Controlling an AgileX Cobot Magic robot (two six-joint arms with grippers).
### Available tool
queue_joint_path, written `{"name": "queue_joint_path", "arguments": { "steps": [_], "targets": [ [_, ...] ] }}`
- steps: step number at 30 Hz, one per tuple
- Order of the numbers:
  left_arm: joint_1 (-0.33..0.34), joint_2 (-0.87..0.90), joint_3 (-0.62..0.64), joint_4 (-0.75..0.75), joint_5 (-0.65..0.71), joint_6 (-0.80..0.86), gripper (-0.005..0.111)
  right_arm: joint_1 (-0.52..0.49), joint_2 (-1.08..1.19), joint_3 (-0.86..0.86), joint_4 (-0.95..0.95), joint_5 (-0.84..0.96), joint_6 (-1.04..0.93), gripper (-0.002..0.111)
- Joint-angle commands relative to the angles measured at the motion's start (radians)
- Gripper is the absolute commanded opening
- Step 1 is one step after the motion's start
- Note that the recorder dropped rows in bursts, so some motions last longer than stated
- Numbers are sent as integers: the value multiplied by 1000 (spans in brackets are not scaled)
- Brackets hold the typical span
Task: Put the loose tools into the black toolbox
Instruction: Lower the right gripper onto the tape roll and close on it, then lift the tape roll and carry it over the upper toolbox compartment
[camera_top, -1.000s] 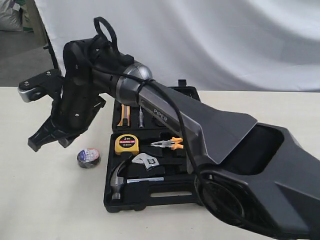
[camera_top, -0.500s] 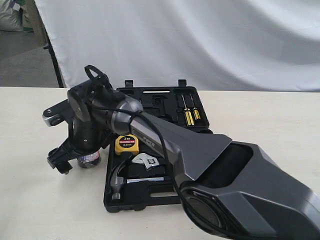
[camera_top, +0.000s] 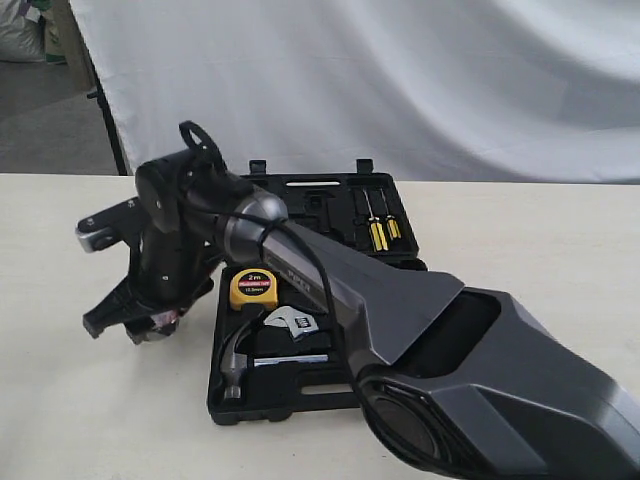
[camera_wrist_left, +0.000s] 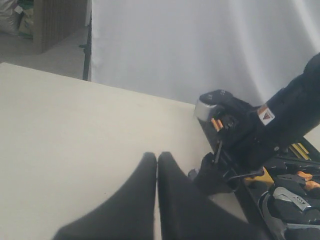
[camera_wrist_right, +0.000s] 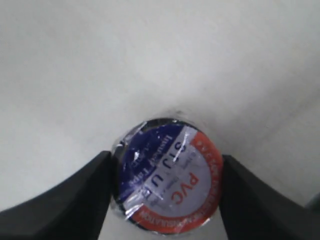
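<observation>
Red "PVC" reads on the small dark tape roll (camera_wrist_right: 167, 175), gripped at both sides by my right end effector (camera_wrist_right: 166, 157) at the pale desk (camera_wrist_right: 100, 60), just left of the open black plastic toolbox (camera_top: 260, 408). My right arm (camera_top: 330, 280) reaches across, wrist down; my left end effector (camera_wrist_left: 157, 159) is closed

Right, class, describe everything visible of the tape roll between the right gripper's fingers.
The tape roll is small, round and dark-edged, sealed in crinkled clear wrap. Its flat face, turned to the wrist camera, carries a blue, white and red label reading PVC. The right gripper has black fingers that appear to touch opposite sides. Pale table lies behind; whether it rests there is unclear.
</observation>
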Motion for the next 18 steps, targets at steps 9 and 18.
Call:
{"name": "queue_joint_path", "arguments": {
  "steps": [9, 18],
  "targets": [
    [25, -3, -3, 4, -7, -5, 1, -84, -305, -47, -37, 16, 4, 2],
    [25, -3, -3, 4, -7, -5, 1, -208, -326, 276, -50, 16, 12, 2]
  ]
}}
